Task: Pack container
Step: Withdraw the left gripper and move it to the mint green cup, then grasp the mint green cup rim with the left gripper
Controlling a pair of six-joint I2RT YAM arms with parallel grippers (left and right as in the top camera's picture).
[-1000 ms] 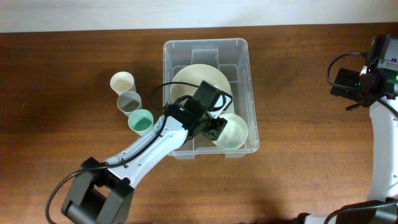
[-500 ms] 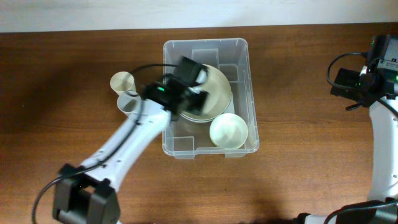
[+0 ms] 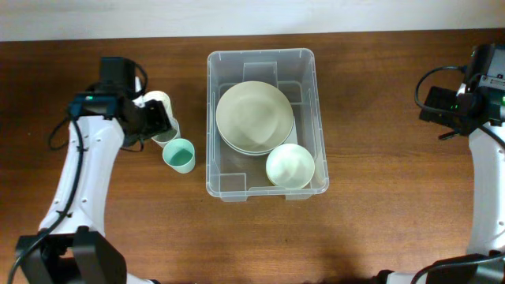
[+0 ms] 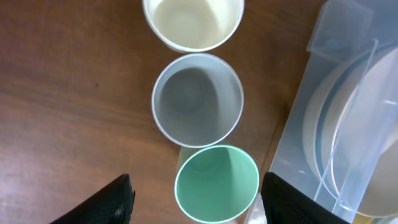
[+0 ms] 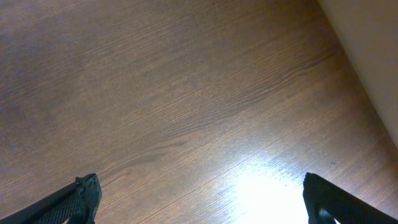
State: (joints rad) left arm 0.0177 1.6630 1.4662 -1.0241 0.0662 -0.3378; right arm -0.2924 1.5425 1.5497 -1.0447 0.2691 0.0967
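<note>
Far left of the container (image 3: 260, 54): left arm (image 3: 79, 181) rising from the near table edge, elbow out to the left, wrist bent in toward the container; left gripper (image 3: 160, 120) pointing down over a row of cups, jaws spread wide, holding nothing.

Just left of the container: three open cups, mouths up, in a line roughly parallel to its long side; cream cup (image 3: 158, 100) farthest back; grey cup (image 3: 168, 134) in the middle, partly under the gripper; green cup (image 3: 180, 155) nearest the front and nearest the container wall; neighbouring cups touching or nearly so. In the left wrist view, dark fingers (image 4: 118, 199) either side of the green cup, a clear gap on one side, a very thin one on the other.

Middle of the wooden table (image 3: 379, 158): the container itself, clear plastic, upright, open side up; long axis running from the back of the table to the front, short walls facing back and front.

Inside, toward the back: a stack of pale plates (image 3: 254, 117); inside, at the front-right corner: a small cream bowl (image 3: 290, 166), its rim over the edge of the plates.

Well right of the container: right arm (image 3: 481, 158) near the right table edge; right gripper (image 5: 202, 202) aimed down at the wood, jaws at full spread, nothing between them.
</note>
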